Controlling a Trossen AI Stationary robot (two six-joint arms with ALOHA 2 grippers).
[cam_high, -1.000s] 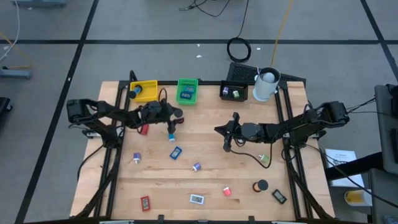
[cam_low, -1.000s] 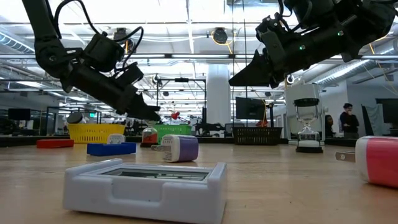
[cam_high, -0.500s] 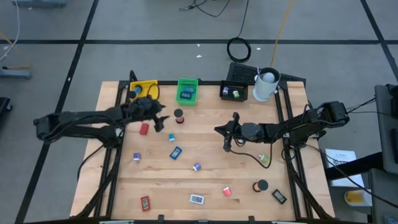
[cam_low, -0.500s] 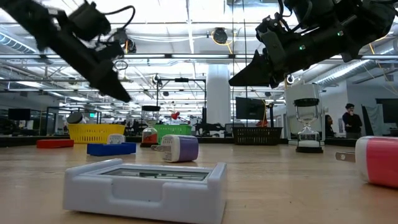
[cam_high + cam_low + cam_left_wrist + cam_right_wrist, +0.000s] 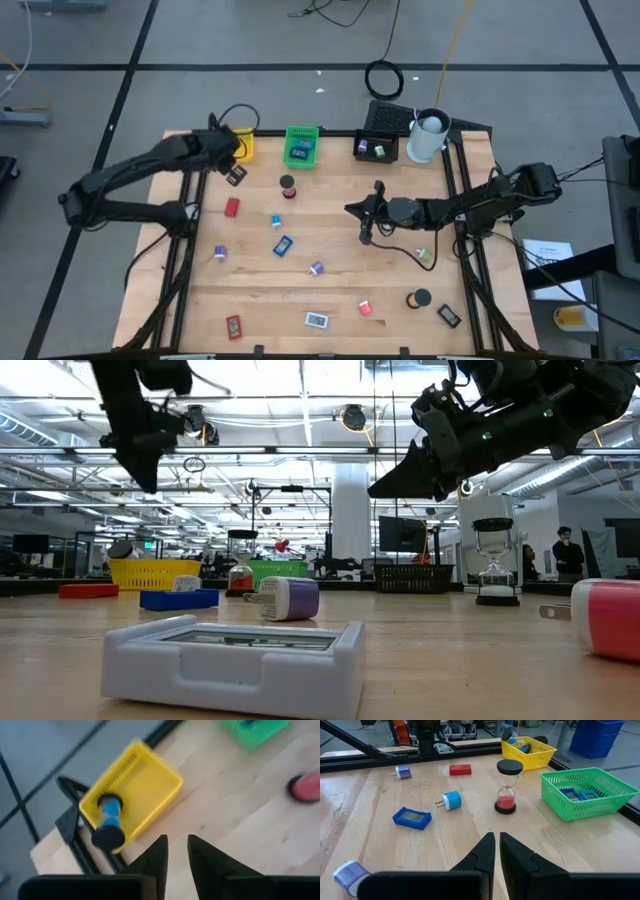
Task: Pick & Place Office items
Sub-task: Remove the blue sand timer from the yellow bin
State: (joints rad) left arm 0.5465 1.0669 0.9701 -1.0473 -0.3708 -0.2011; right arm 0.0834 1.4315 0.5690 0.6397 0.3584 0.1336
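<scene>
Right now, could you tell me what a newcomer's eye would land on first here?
Probably the bright yellow tray at the table's far left corner, with the left hand hovering beside it. Next, the red sand timer standing upright mid-table near the green tray, amid small scattered items.

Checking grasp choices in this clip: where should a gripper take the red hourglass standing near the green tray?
Probably at the narrow glass waist, coming in level from the side. The hourglass stands upright on the table, with wide black caps above and below that would keep fingers from slipping off. Its glass body is in plain view of the right gripper.
</scene>
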